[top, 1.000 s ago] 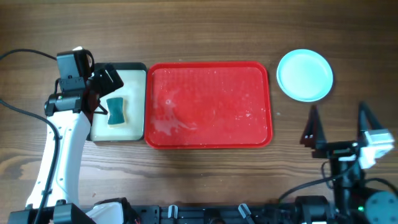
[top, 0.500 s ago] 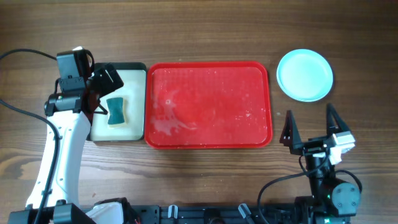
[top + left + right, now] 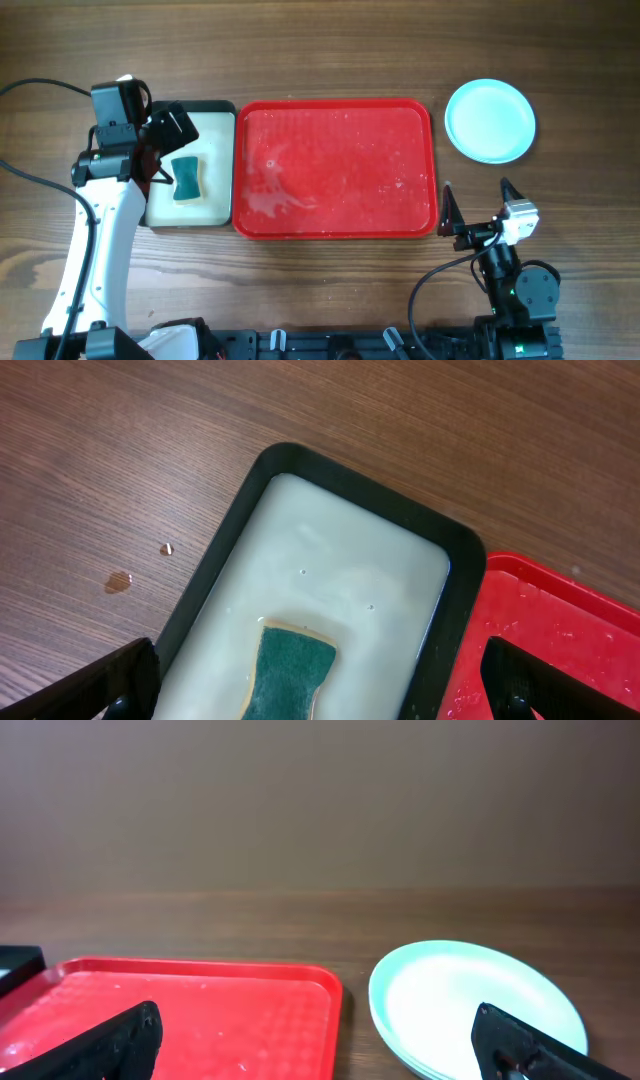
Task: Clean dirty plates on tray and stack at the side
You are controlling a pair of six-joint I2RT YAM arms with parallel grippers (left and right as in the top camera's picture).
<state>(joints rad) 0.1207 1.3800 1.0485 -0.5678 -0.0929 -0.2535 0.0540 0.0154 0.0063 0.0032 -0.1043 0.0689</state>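
Found red tray at table centre, wet smear and pale specks across its floor. Logged plates stacked on bare wood just off its far right corner, apart from it. Top one pale blue; layered rims visible at the near edge in the right wrist view. Cannot count the stack. Noted small dark-rimmed tray against the red tray's left side, white-floored with a few droplets, green sponge lying in it toward the near end. Saw left gripper over that small tray above the sponge, jaws wide apart, nothing held. Saw right gripper raised beside the red tray's near right corner, jaws spread, nothing between them, plates ahead. Spotted droplets on wood left of the small tray.
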